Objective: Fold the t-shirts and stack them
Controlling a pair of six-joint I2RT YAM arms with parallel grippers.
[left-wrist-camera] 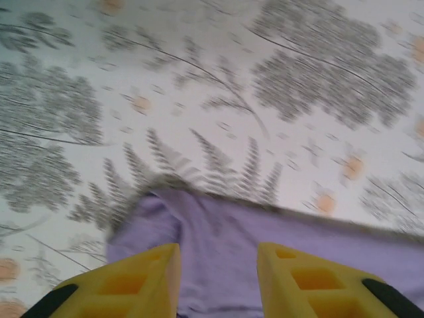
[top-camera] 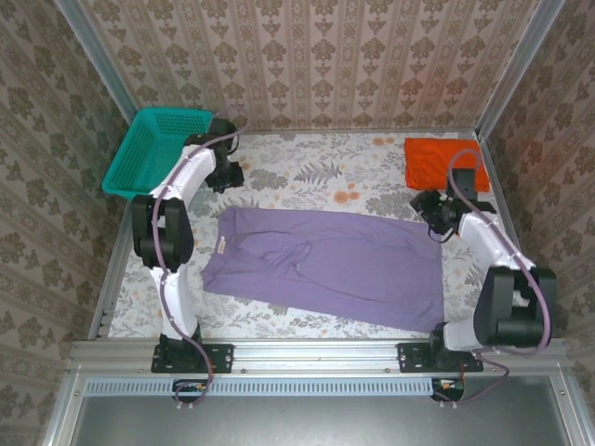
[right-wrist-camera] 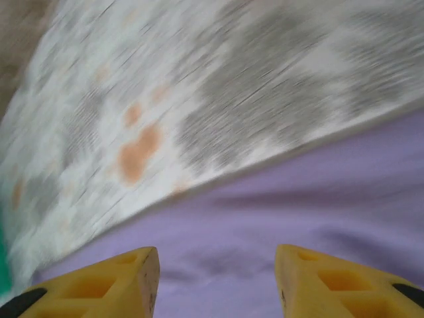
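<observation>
The lavender-purple t-shirt [top-camera: 325, 265] lies spread flat across the middle of the floral table, collar end to the left. Its upper left part [left-wrist-camera: 265, 252] fills the lower half of the left wrist view, its far edge [right-wrist-camera: 298, 218] the lower half of the right wrist view. The orange t-shirt [top-camera: 444, 162] is a folded rectangle at the back right. My left gripper [top-camera: 230, 177] hangs above the table behind the shirt's left end, open and empty [left-wrist-camera: 218, 278]. My right gripper [top-camera: 429, 216] hovers over the shirt's far right corner, open with nothing in it [right-wrist-camera: 215, 281].
A teal mesh basket [top-camera: 153, 149] stands at the back left corner. Metal frame rails [top-camera: 307, 358] border the table at the front and sides, with patterned walls behind. Both wrist views are blurred by motion.
</observation>
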